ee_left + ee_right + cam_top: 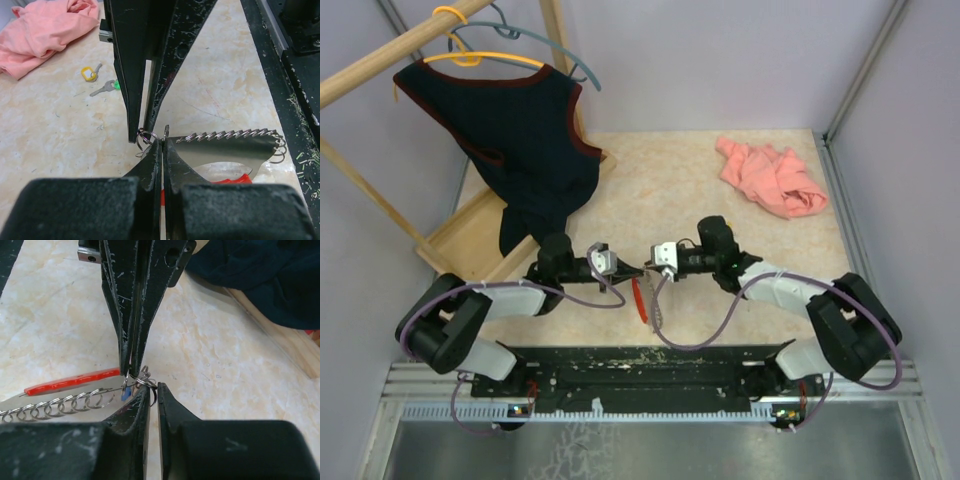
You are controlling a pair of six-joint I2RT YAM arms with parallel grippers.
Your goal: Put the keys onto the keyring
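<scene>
The keyring hangs between both grippers above the table: its silvery coiled strip and red loop show in the left wrist view, the red tag and coil in the right wrist view. From above it dangles as a red strip. My left gripper is shut on the coil's end. My right gripper meets it tip to tip, nipping a small split ring with a small blue piece beside it. A yellow-headed key and a green-headed key lie on the table beyond.
A pink cloth lies at the back right. A dark vest hangs on a wooden rack with a base board at the back left. A black rail runs along the near edge.
</scene>
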